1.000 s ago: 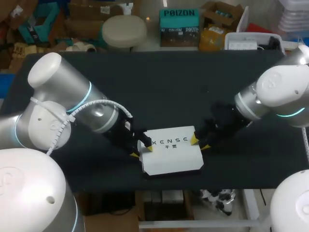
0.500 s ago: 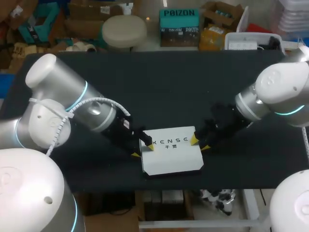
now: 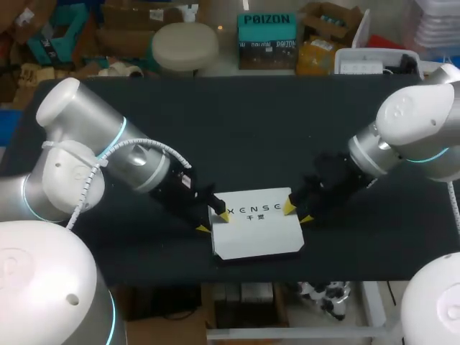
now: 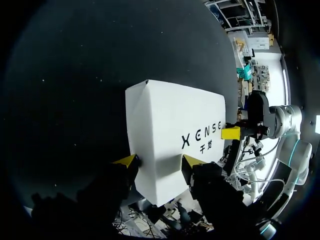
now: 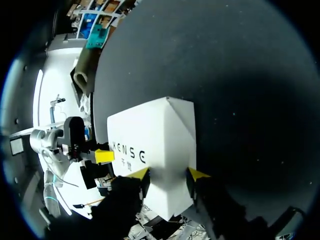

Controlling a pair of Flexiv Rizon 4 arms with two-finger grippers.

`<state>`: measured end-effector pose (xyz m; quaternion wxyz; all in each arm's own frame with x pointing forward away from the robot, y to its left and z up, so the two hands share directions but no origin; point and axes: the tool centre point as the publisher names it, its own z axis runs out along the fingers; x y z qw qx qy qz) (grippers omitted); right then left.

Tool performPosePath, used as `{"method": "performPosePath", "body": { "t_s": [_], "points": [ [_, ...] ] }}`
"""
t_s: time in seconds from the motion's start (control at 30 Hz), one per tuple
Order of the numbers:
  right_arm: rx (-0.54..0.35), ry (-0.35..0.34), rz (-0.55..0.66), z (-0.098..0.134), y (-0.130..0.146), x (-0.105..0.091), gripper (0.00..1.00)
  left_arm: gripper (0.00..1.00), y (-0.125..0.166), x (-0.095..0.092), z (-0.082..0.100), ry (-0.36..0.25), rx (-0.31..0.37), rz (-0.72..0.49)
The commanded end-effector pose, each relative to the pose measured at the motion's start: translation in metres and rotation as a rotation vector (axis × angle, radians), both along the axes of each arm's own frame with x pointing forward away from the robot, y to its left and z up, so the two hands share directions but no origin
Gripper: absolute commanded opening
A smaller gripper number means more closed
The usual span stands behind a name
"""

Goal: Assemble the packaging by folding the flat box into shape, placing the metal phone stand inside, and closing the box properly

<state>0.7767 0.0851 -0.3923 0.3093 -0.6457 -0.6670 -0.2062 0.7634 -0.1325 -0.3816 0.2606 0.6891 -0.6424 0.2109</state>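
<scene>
The white box lies closed on the black table near its front edge, printed top up. My left gripper is at the box's left end. One yellow fingertip rests on the top face and the other sits against the side wall. The box's end runs between these open fingers. My right gripper straddles the right end the same way, with one tip over the top and the other at the side. The phone stand is not visible.
The box sits only a short way from the table's front edge. Behind the box and both arms stretches bare black tabletop.
My left arm has shifted a little, and its fingertips have edged slightly inward onto the box's left end. The box and my right gripper stay where they were.
</scene>
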Motion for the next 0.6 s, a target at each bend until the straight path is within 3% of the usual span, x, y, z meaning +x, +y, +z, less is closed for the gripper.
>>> {"method": "performPosePath", "body": {
  "t_s": [0.03, 0.6],
  "points": [
    [0.002, 0.014, 0.004, -0.0011, 0.0058, 0.0038, 0.49, 0.57, -0.0076, 0.0057, 0.0001, 0.023, -0.005, -0.008],
    [0.001, 0.060, -0.008, 0.0051, 0.0054, 0.0068, 0.48, 0.57, -0.0092, 0.0068, 0.0085, 0.055, -0.005, 0.017]
  ]
}}
